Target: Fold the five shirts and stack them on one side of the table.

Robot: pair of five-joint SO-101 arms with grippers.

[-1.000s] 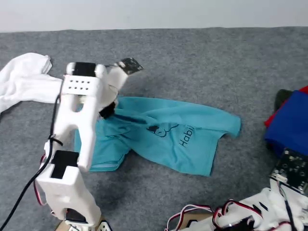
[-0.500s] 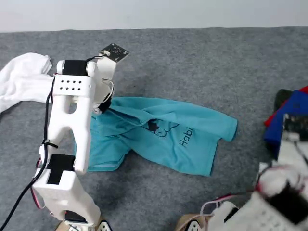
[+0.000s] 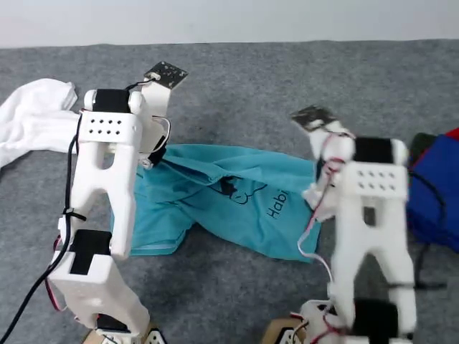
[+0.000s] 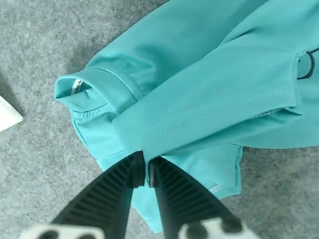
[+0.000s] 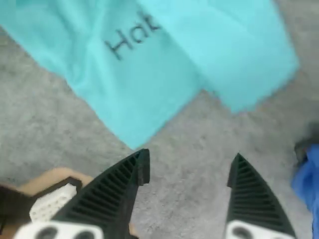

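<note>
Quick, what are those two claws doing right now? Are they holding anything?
Left gripper: closed, pinching a folded edge of the teal shirt.
Right gripper: open, holding nothing, over the table by the shirt's edge.

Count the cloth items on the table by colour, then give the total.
teal fabric shirt, folded over itself: 1
white fabric garment, crumpled: 1
blue fabric garment: 1
red fabric sliver at the edge: 1
dark fabric sliver: 1
Total: 5

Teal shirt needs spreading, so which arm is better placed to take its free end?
Likely right: the right tool hangs open beside that end of the teal shirt; the left tool is shut on its collar side.
</note>
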